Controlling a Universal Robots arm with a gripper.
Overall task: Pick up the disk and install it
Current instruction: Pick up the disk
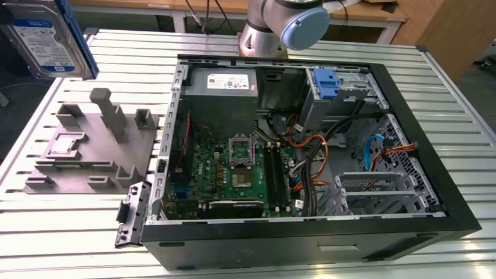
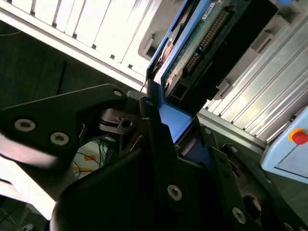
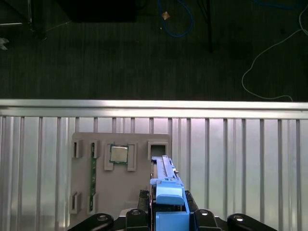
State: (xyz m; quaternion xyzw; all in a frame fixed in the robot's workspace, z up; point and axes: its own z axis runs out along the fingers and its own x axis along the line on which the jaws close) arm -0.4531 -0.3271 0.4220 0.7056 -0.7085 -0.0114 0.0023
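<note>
The disk [image 1: 45, 36] hangs in the air at the exterior view's upper left, above the table's corner, its white label with a blue band facing the camera and a blue bracket along its edge. In the second wrist view my gripper [image 2: 168, 120] is shut on the blue-edged end of the disk [image 2: 202, 43], whose circuit-board side shows. The first wrist view looks down the disk's blue edge [image 3: 166, 185], held between the black fingers [image 3: 139, 211]. The open computer case [image 1: 434, 174] lies to the exterior view's right of the disk.
A grey fixture block [image 1: 93, 145] with upright posts stands on the slatted table [image 1: 69, 232] beside the case; it [image 3: 144, 192] holds a chip [image 3: 119, 154] and a memory stick [image 3: 94, 168]. Inside the case are a power-supply box [image 1: 225, 81], a motherboard [image 1: 232, 174], cables and a blue bracket [image 1: 327, 84].
</note>
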